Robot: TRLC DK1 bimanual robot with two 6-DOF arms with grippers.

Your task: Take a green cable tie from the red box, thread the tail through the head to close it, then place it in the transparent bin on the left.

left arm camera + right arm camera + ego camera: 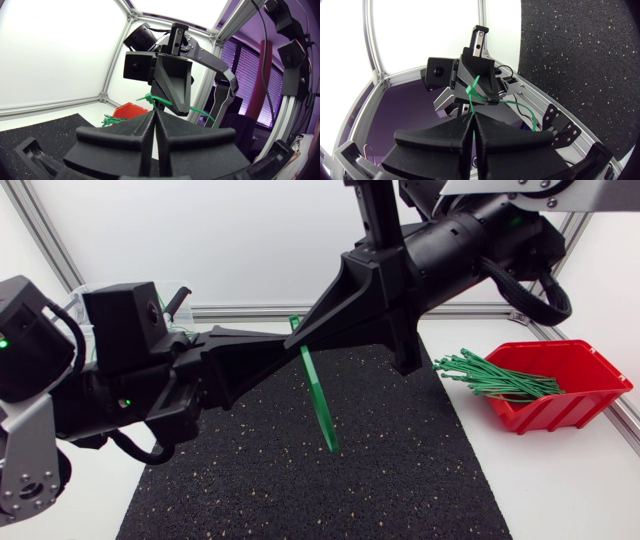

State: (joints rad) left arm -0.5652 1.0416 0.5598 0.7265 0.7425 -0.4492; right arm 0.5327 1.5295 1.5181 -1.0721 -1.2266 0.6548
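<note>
Tie (320, 395) was up in the air between the two grippers, already closed into a loop. Its upper end sat at the gripper tips and its loop hung below them, slanting down over the mat (400, 460).

Left gripper (154, 116): fingers pressed narrow, tips at the tie's upper part, looked pinched on it. Right gripper (471, 120): fingers also narrow, nose to nose with the left one, and the strap ran out from between its tips. In both wrist views the tie bent at the grip point. A short flag stuck out on one side and the thin strap curved away past the opposite gripper. I could not tell just where the head was.

Box (575, 380) was well off to the right gripper's side, with spare ties (490, 375) bunched in it, untouched by either gripper.

Step judged: tail threaded, loop being finished. A loop was visible, so only the right gripper's release and the drop-off were pending.

To thread a tie well:
- Keep one gripper as the fixed hold, close to the head, with the slot facing the other gripper.
- Have the other gripper take the tail near its tip, because a long free length would flop and miss the slot.
- Bring the tail in straight along the slot axis, ridged side correct.
- Keep the moves small, as the tips were crowded and could collide.

Risk: letting go with both at once would drop the tie onto the mat.
</note>
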